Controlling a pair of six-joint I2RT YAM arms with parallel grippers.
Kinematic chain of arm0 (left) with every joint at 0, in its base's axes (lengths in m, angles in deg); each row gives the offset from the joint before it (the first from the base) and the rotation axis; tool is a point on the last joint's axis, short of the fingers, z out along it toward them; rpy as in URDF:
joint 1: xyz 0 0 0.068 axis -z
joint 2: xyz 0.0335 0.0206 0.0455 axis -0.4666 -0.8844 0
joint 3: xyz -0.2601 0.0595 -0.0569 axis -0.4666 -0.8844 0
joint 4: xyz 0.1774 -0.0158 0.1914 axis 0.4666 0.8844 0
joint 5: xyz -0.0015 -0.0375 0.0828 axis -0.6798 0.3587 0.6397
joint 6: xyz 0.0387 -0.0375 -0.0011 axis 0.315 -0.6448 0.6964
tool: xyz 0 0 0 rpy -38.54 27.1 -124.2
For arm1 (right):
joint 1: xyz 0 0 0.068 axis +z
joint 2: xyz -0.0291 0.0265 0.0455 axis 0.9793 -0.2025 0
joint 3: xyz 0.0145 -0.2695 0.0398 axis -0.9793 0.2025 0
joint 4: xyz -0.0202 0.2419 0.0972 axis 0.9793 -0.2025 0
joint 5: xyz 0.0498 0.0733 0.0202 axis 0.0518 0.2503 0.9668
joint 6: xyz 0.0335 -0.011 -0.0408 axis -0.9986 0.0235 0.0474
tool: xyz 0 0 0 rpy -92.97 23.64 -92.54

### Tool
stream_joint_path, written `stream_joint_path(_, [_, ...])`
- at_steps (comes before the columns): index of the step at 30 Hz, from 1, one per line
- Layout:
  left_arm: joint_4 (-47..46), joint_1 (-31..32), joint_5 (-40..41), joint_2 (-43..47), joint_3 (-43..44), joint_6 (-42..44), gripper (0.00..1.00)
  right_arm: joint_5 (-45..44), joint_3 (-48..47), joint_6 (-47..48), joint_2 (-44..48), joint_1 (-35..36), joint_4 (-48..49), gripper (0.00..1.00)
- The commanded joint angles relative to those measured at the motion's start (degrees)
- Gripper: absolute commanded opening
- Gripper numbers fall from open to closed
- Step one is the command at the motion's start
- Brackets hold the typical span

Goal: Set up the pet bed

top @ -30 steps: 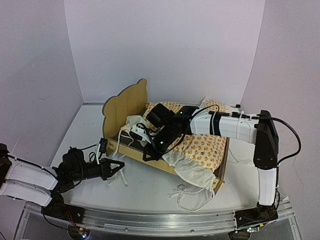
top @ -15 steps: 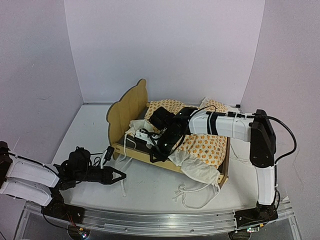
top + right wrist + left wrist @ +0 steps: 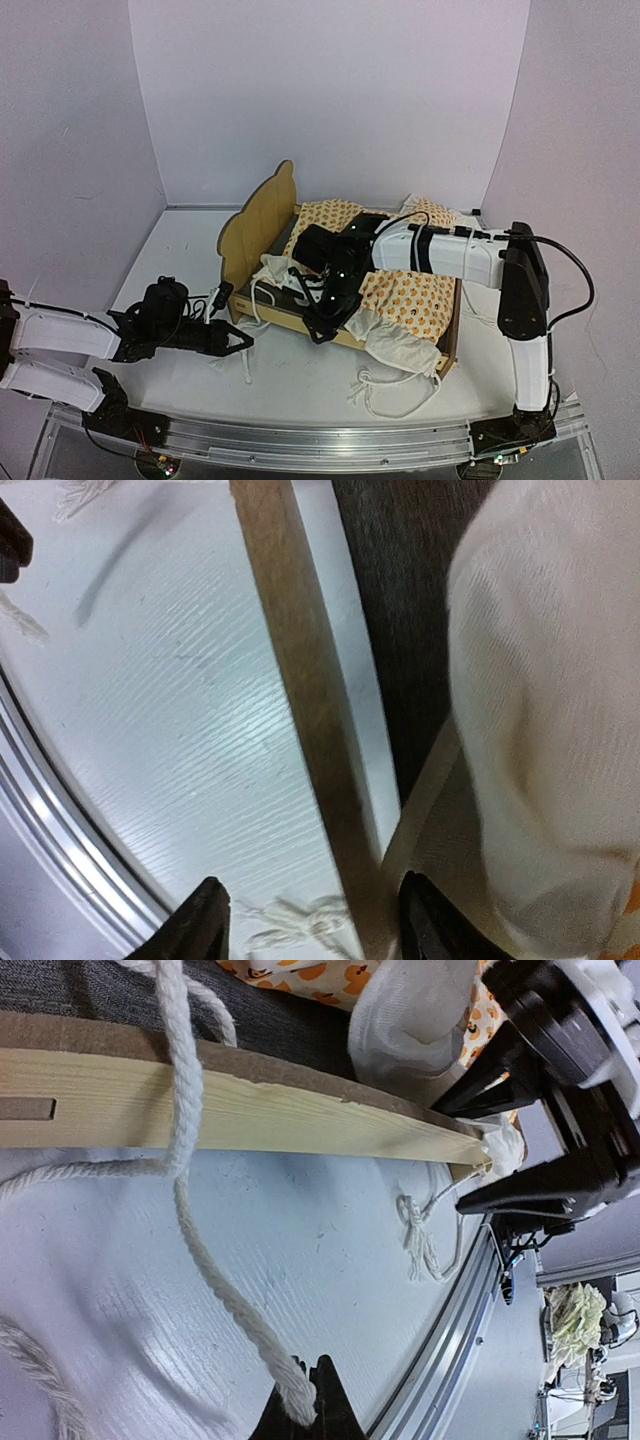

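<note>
Our left gripper [image 3: 243, 342] pinches the white string [image 3: 186, 1110] at 7 o'clock of the pet bed [image 3: 256, 215], mid-tabletop [image 3: 180, 250], so we should pull gently while our right gripper [image 3: 324, 323], fingers apart, moves near the side rail [image 3: 300, 680].

Orange-print bedding [image 3: 412, 292] with a white ruffle [image 3: 400, 350] lies rumpled above a white table [image 3: 175, 250]; a white cord [image 3: 185, 1110] trails across the tabletop.

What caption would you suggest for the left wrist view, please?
Left gripper pinches a white cord draped over the wooden side of the pet bed.
</note>
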Motion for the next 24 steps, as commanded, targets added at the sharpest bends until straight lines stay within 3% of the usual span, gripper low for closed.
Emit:
stream_joint_path(1, [11.4,-0.5,2.1,1.4,7.3,5.9,0.00,0.9,-3.2,-6.1,6.7,3.2,-7.2,0.65])
stream_joint_path(5, [21.9,-0.6,7.2,1.7,12.0,10.6,0.00,1.9,-4.1,-6.6,8.9,7.9,-6.9,0.76])
stream_joint_path(12, [27.9,-1.5,10.6,2.2,14.4,14.7,0.00,2.4,-4.0,-6.6,8.0,10.9,0.6,0.84])
stream_joint_path(14, [28.0,-1.6,10.7,2.7,14.2,14.8,0.00,3.6,-1.2,-5.7,8.8,11.1,6.0,0.84])
stream_joint_path(19, [28.9,-1.6,12.4,2.6,15.3,15.4,0.00,3.2,13.0,-1.3,9.6,12.0,35.8,0.85])
stream_joint_path(24, [31.8,-1.7,16.9,1.4,16.4,15.8,0.00,-1.6,9.1,-2.6,0.6,12.4,44.5,0.81])
